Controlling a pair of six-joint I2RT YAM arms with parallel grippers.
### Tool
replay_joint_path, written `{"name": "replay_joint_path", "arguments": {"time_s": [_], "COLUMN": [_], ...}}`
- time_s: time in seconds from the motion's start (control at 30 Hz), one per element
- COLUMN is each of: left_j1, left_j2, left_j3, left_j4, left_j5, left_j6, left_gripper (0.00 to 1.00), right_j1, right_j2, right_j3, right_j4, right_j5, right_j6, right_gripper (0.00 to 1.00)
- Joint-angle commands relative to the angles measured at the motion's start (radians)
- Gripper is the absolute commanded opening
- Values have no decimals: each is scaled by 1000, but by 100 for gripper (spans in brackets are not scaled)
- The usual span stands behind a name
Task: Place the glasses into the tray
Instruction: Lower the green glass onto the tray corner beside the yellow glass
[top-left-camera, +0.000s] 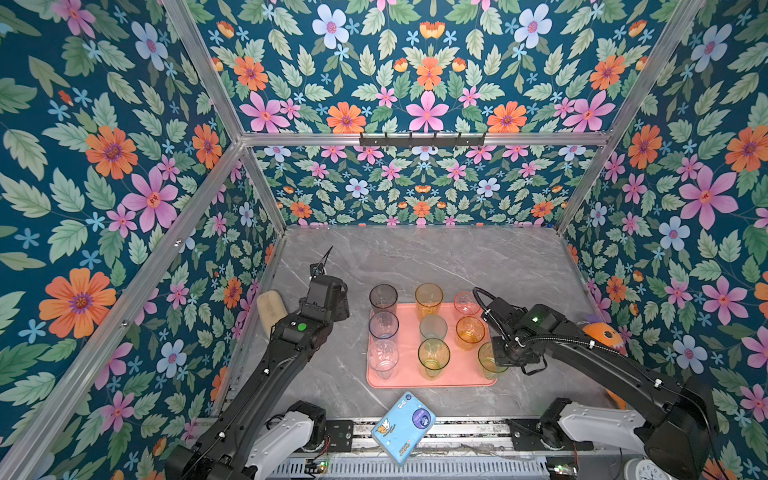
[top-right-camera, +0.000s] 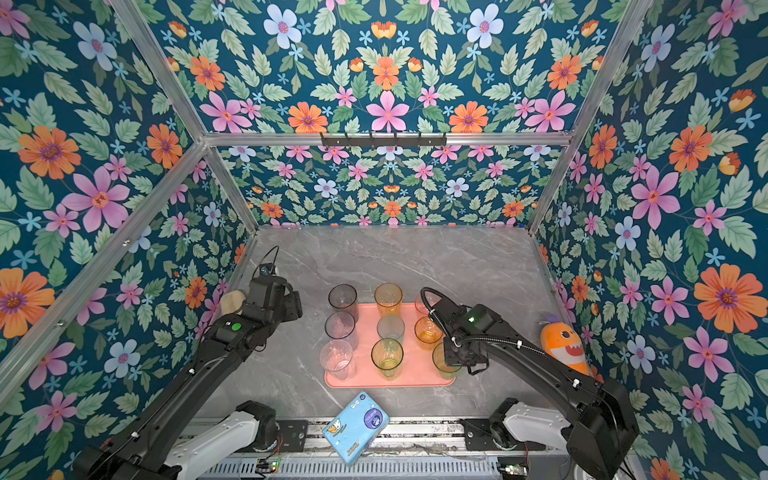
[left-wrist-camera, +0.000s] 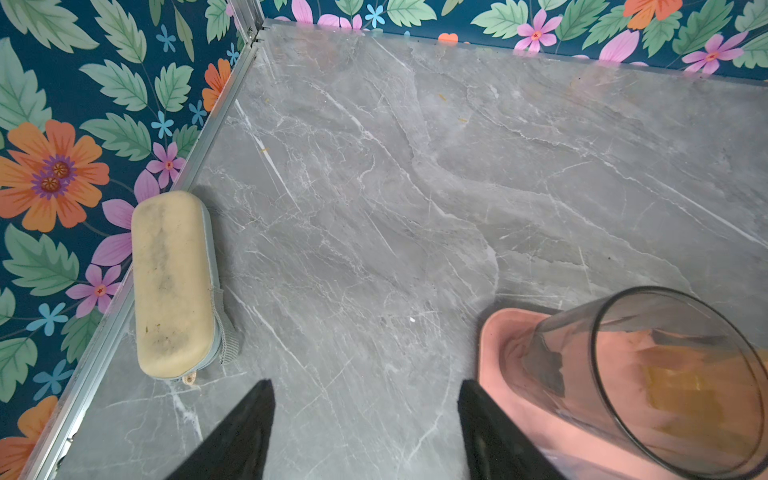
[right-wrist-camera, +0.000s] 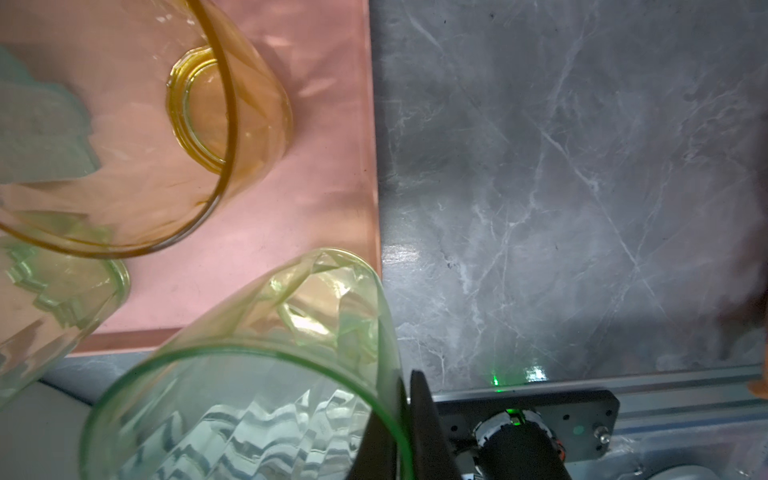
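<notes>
Salmon-pink tray (top-left-camera: 409, 374), translucent tinted glasses (top-left-camera: 433, 355)

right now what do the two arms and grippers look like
Both arms are matte black with white base housings. The left arm carries a round green dot and a thin black wire at the wrist; the right arm shows a small green light and a ribbed black hose. The left gripper and right gripper have black tapered fingers.

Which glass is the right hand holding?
The yellow-green glass at the tray's near right corner; the right hand pinches its rim, others stand free.
</notes>
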Motion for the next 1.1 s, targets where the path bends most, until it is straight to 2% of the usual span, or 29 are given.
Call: {"name": "replay_joint_path", "arguments": {"time_s": [0.0,0.33,1.07], "left_j1": [0,0,0], "left_j2": [-1,-6,-13], "left_j3": [-1,-3,-7], "left_j4": [11,11,8], "left_j5": [-5,-1,-2], "left_j6": [-7,-8,-11], "left_gripper": [72,72,72], "right_j1": [14,102,126], "right_j2": [-7,0,14], "right_j3": [-9,-25,-92], "right_j4": [24,96,206], "right_j5": [3,33,31], "right_j6": [42,86,116], "right_gripper": [0,0,0]}}
